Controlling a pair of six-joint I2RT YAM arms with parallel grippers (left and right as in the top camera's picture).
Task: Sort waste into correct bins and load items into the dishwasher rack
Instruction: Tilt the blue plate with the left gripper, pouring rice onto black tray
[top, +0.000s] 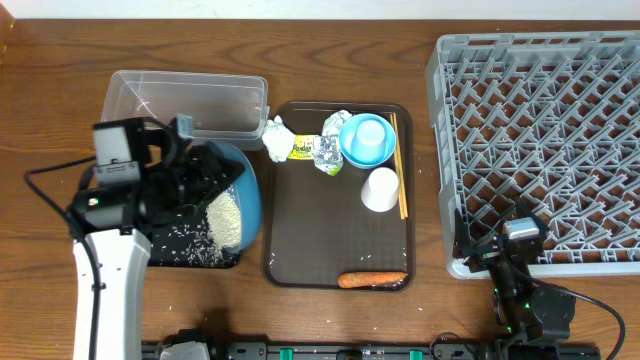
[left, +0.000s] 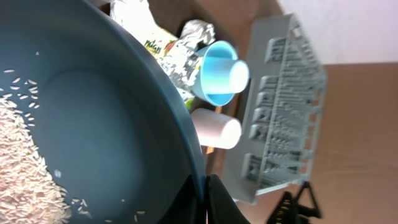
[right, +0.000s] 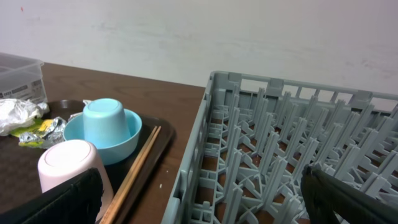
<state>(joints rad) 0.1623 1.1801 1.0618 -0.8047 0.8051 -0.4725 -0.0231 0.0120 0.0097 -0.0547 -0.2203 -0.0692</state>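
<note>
Both sets flank the brown tray — left jaws pinch the tilted blue plate holding rice; right jaws spread wide.

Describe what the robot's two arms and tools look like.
Left arm: white link, black joints, grey camera box, looping black cable. Right arm: black, grey box on top, tiny green lights, trailing black cable. Right tool's fingers look black.
</note>
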